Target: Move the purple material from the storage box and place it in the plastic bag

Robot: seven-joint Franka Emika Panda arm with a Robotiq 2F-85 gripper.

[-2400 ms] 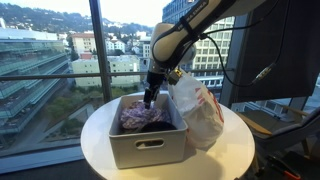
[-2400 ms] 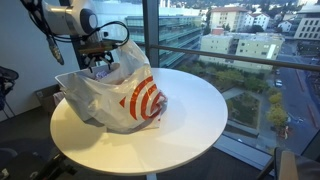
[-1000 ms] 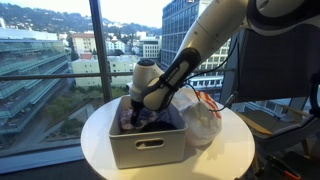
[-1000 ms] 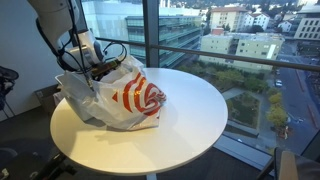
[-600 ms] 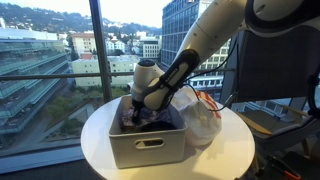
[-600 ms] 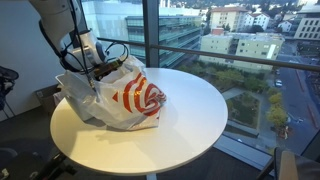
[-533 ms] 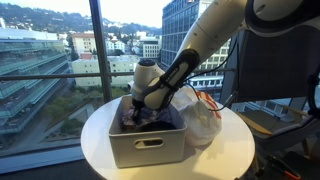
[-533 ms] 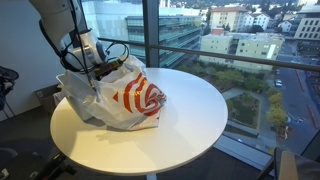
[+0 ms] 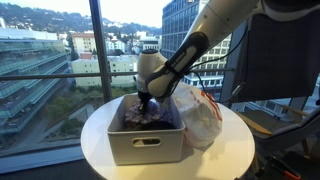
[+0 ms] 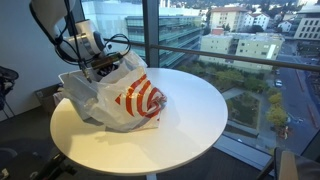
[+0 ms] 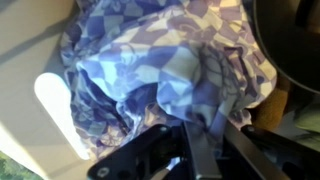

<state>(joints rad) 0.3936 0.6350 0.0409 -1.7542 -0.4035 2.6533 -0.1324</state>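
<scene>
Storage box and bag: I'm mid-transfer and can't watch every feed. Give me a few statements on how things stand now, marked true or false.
1. The purple material is already in the plastic bag. False: it lies in the storage box.
2. The gripper is over the box, down at the cloth. True: in the wrist view, a fold of the cloth sits in its grip.
3. The bag stands right beside the box on the round table. True.
4. The bag is plain white with no print. False: a red print shows on its side in an exterior view.
5. The box lies tipped on its side. False: it stands upright with its opening up.
</scene>
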